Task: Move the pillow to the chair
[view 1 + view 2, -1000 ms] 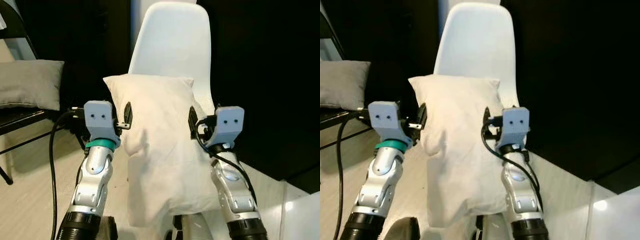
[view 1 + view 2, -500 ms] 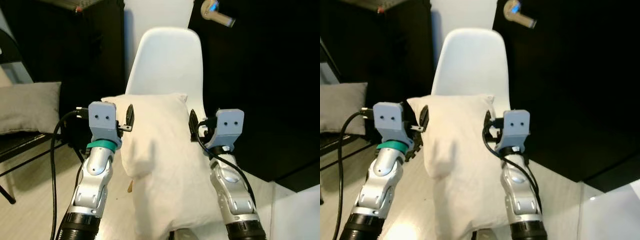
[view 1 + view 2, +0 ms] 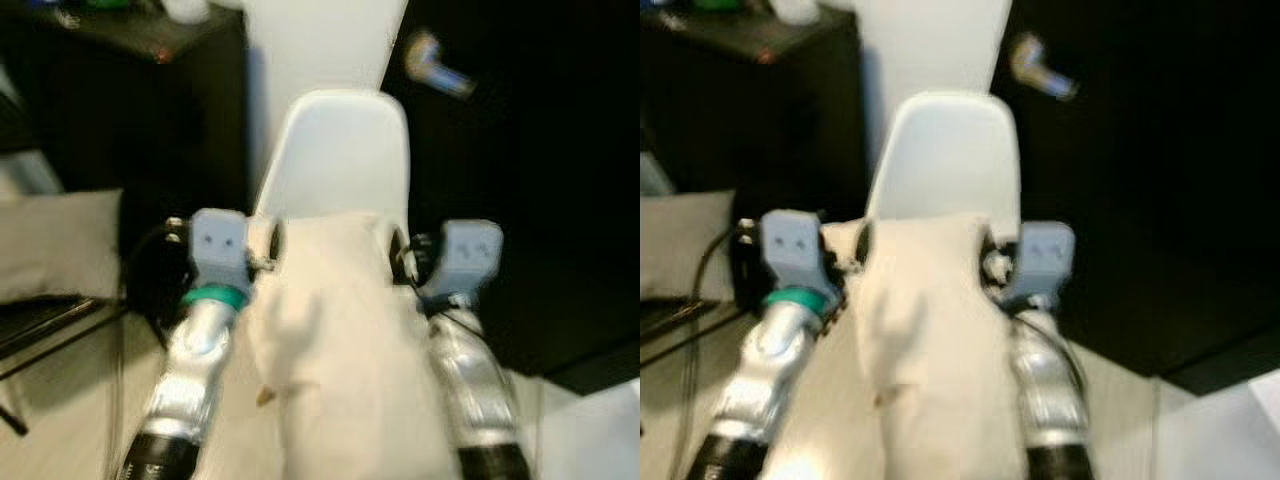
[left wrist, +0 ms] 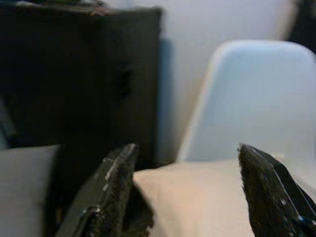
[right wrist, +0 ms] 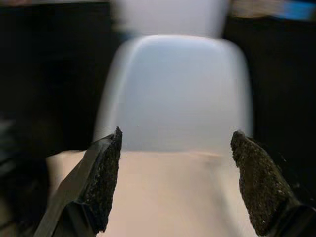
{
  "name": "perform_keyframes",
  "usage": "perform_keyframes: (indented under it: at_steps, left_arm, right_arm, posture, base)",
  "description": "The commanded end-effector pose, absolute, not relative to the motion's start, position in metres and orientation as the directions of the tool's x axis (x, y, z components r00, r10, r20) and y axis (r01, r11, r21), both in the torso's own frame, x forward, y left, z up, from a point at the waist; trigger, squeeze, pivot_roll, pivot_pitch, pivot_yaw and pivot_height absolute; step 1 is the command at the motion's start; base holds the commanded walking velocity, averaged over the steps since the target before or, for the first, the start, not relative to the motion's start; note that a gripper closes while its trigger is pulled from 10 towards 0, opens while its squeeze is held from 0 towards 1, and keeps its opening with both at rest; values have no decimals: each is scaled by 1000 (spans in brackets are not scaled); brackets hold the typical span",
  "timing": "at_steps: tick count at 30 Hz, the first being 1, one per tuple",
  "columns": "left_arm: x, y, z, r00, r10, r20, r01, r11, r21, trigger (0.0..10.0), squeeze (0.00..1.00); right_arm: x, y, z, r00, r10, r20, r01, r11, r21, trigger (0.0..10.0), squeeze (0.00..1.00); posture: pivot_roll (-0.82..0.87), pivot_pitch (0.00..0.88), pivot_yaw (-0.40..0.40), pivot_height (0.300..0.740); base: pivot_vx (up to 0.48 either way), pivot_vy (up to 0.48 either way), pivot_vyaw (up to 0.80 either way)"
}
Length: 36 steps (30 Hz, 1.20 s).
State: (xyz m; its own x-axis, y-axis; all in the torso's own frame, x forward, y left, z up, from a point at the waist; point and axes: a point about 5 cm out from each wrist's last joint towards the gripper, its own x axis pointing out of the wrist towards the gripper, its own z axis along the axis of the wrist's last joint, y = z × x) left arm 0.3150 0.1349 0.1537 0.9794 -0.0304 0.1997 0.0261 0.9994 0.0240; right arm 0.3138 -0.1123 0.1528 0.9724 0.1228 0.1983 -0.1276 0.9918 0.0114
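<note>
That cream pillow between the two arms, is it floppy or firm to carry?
Probably floppy: the cream pillow sags and creases below the left gripper and right gripper. Likely light, though it is resting on the white chair.

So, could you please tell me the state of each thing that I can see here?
cream pillow: resting on the chair, not held
white chair: upright
left end effector: open, clear of the pillow
right end effector: open, clear of the pillow
grey cushion: lying on a dark seat on the left
</note>
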Motion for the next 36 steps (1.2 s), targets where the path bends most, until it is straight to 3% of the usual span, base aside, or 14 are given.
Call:
perform_keyframes:
  at_steps: [1, 14, 24, 36]
  left_arm:
    - [314, 125, 152, 980, -59, 190, 57, 998, 16, 10000, 0]
    - [313, 130, 145, 986, -56, 157, 52, 998, 27, 10000, 0]
    - [313, 140, 143, 989, -22, 146, 23, 1000, -5, 10000, 0]
    - [314, 139, 128, 997, -51, 64, 49, 998, 42, 10000, 0]
  right_arm:
    - [312, -123, 141, 985, 91, 147, -93, 996, 5, 10000, 0]
    - [314, -113, 136, 980, 158, 118, -161, 987, 12, 10000, 0]
    - [315, -109, 122, 988, 152, 33, -149, 986, -78, 10000, 0]
    - [313, -117, 110, 994, 106, -20, -107, 994, -31, 10000, 0]
  posture:
    - [-34, 21, -24, 740]
    - [-21, 9, -35, 740]
    - [-21, 9, -29, 740]
    - [-22, 12, -22, 740]
  base:
    - [0, 0, 0]
    - [0, 0, 0]
    - [0, 0, 0]
    - [0, 0, 0]
